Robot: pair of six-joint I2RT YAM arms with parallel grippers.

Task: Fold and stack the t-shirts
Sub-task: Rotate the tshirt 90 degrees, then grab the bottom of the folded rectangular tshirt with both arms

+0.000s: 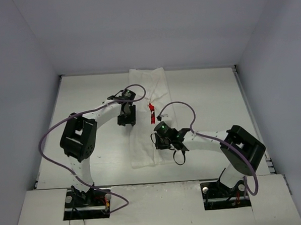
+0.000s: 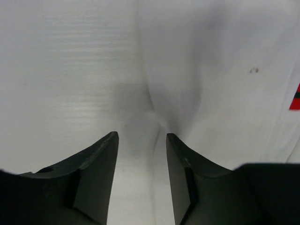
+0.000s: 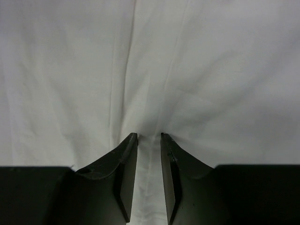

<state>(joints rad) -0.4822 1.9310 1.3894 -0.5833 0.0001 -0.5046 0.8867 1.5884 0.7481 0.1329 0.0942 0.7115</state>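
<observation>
One white t-shirt lies on the table as a long narrow strip running from the back to the front. A sliver of its red print shows at a fold along its middle. My left gripper sits at the strip's left edge. In the left wrist view it is open, with the t-shirt's edge running between the jaws and the red print at far right. My right gripper is low on the strip's right side, slightly open around a raised ridge of the t-shirt.
Grey walls enclose the white table on three sides. Purple cables loop over both arms. Bare table lies left of the shirt's edge. The arm bases stand at the near edge.
</observation>
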